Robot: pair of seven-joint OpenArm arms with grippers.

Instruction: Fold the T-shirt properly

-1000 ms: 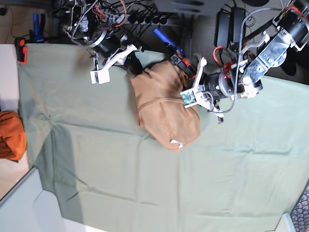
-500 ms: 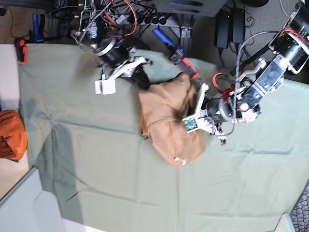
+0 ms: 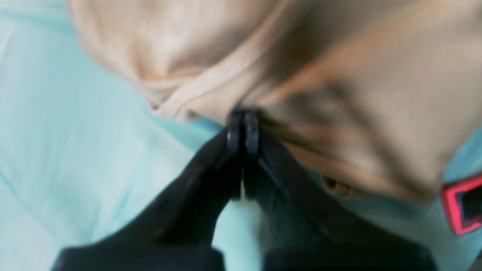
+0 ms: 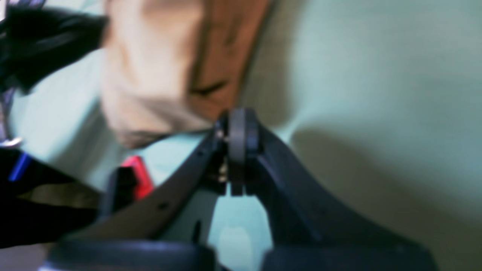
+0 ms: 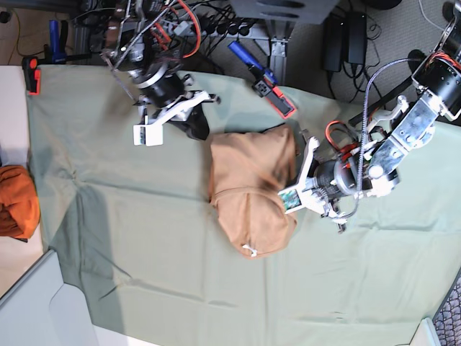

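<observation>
A tan T-shirt (image 5: 252, 191) is seen bunched in a heap near the middle of the green-covered tabletop (image 5: 180, 274), with wide bare cloth below and to both sides. The left gripper (image 3: 243, 130), jaws pressed shut, is pinched on the shirt's edge. The right gripper (image 4: 237, 131), jaws also closed, is seen at another edge of the shirt; whether fabric is held cannot be told. A red-and-blue tool (image 5: 266, 86) lies near the far edge, an orange bundle (image 5: 16, 202) at the side.
</observation>
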